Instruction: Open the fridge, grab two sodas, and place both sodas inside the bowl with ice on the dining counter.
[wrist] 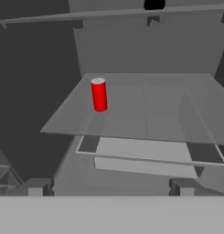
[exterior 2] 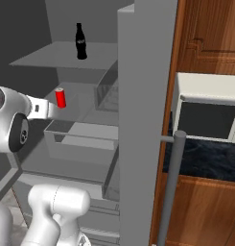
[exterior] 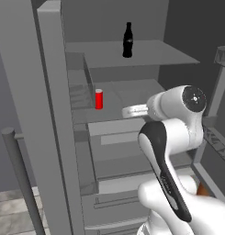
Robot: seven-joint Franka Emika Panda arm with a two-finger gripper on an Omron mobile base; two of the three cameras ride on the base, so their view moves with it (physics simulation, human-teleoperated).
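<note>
Here the gripper (wrist: 111, 186) is nearest, its two dark finger tips (wrist: 38, 186) spread wide apart with nothing between them, held just outside the open fridge (exterior: 45, 114) and aimed at the middle shelf (wrist: 145, 109). In the left base view the white arm (exterior: 171, 137) rises in front of the lower drawers (exterior: 118, 202), and the left door's bar handle (exterior: 22, 179) stands near at the left. In the right base view the right door (exterior 2: 143, 120) juts toward the camera with its own bar handle (exterior 2: 171, 187), and a microwave (exterior 2: 207, 113) sits beyond it to the right on a dark counter.

Farther in, the red soda can (wrist: 99, 94) stands upright on the left part of the middle shelf, well apart from the gripper. Farthest, on the shelf above, the black soda bottle (exterior: 127, 40) stands upright near the front edge.
</note>
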